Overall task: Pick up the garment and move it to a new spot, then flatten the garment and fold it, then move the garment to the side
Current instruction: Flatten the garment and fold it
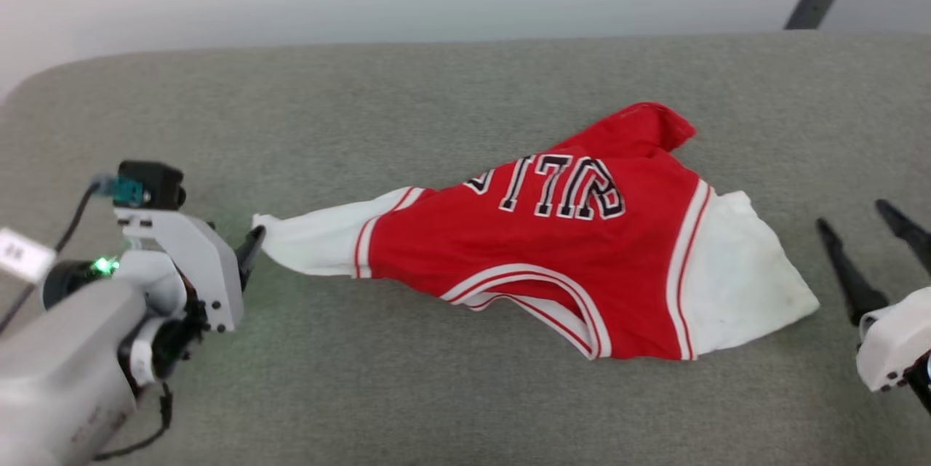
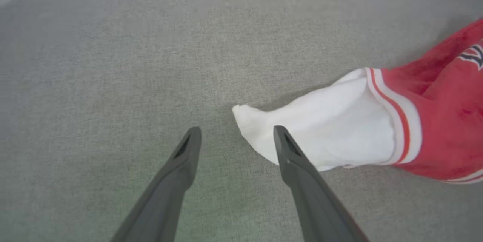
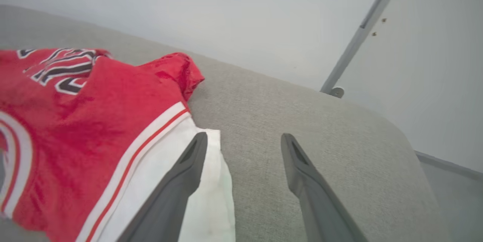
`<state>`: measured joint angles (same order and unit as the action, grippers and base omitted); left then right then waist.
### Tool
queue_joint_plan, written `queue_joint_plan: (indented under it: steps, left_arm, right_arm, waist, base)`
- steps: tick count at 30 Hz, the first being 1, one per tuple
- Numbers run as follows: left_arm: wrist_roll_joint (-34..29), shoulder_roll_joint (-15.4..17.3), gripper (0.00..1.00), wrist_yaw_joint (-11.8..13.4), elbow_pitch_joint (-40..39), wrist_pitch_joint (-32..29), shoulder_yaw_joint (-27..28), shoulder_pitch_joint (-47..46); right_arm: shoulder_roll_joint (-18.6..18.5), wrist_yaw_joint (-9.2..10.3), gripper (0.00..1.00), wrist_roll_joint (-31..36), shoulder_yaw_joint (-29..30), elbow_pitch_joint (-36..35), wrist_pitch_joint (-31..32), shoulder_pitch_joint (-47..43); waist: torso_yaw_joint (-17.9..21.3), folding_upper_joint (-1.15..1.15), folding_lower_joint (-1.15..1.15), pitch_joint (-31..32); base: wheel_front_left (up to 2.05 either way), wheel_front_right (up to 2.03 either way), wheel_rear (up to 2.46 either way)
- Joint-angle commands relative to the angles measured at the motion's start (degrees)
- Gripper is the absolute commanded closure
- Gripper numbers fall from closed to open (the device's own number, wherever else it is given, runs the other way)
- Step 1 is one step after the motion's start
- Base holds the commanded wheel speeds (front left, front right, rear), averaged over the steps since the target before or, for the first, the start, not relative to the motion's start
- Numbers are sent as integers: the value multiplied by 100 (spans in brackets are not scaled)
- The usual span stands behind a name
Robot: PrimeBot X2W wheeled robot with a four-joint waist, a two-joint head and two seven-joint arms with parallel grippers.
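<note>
"Jersey (image 1: 567,255) in the middle of the counter (image 1: 436,88), folks, a little toward its right edge, and it's nowhere near flat. The red body is bunched, with the lettering upside down from the robot's side."

"Look at that white sleeve (image 2: 320,136) though, drawn out to a point toward the counter's left edge. To me that reads as spreading work: stretch the cloth sideways so the creases can come out."

"And the left gripper (image 2: 234,132)?"

"Wide open, holding nothing. The sleeve's tip lies right by its fingers, one finger crossing over the white cloth in the wrist view. Whether it's touching, I can't tell."

"Right gripper (image 1: 852,213)?"

"Also spread wide and empty, parked near the counter's right edge, just beside the other white sleeve (image 1: 734,284). I'd say it's placed there to take that end, so both arms can pull the jersey apart evenly."

"So, flattening stage?"

"My guess, yes. The hem is bunched up toward the back edge, and folding isn't on until that's smoothed."
</note>
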<state>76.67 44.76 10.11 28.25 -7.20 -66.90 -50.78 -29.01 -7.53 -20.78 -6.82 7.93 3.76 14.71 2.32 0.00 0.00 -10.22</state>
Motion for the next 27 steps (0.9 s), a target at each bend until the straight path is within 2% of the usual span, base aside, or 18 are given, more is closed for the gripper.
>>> queue_joint_plan:
  steps: [1, 6, 8, 10, 12, 15, 18, 20, 23, 27]
  left_arm:
    - [-10, -37, 0, 75, -75, 384, 102, 192]
    - [-64, -239, 0, 364, -290, 1788, 418, 756]
    - [-171, -391, 0, 520, -377, 2121, 571, 982]
    - [-414, -552, 0, 680, -482, 2224, 770, 1251]
    - [-959, -757, 0, 827, -721, 2241, 1384, 1454]
    - [-1837, -1180, 0, 910, -1135, 2229, 2236, 2186]
    - [-2676, -1592, 0, 906, -1589, 2234, 3010, 2772]
    - [-3119, -1872, 0, 789, -1832, 2235, 3417, 3141]
    - [-3613, -2216, 0, 580, -2001, 2235, 3955, 3520]
    - [-4089, -2602, 0, 265, -2067, 2234, 4445, 3740]
  right_arm:
    - [-179, 8, 0, 20, -229, -88, 126, -12]
    - [-883, 8, 0, -186, -968, -374, 595, -67]
    - [-1259, 8, 0, -394, -1374, -568, 821, -124]
    - [-1714, 8, 0, -701, -1749, -777, 1077, -171]
    - [-2228, 8, 0, -985, -2202, -1103, 1322, -186]
    - [-2941, 8, 0, -1415, -2762, -1472, 1622, -119]
    - [-3456, 9, 0, -1634, -3202, -1652, 1771, 66]
    - [-3641, 8, 0, -1675, -3494, -1678, 1756, 195]
    - [-3752, 8, 0, -1678, -3847, -1614, 1687, 473]
    - [-3702, 8, 0, -1551, -4411, -1382, 1563, 821]
  waist:
    - [-167, 0, 0, 68]
    - [-410, 0, 0, 53]
    - [-527, 0, 0, 40]
    - [-651, 0, 0, 19]
    - [-773, 0, 0, -28]
    - [-923, 0, 0, -121]
    - [-1061, 0, 0, -245]
    - [-1152, 0, 0, -339]
    - [-1269, 0, 0, -494]
    - [-1378, 0, 0, -675]
  base:
    - [0, 0, 0]
    - [0, 0, 0]
    - [0, 0, 0]
    - [0, 0, 0]
    - [0, 0, 0]
    - [0, 0, 0]
    - [0, 0, 0]
    - [0, 0, 0]
    - [0, 0, 0]
    - [0, 0, 0]
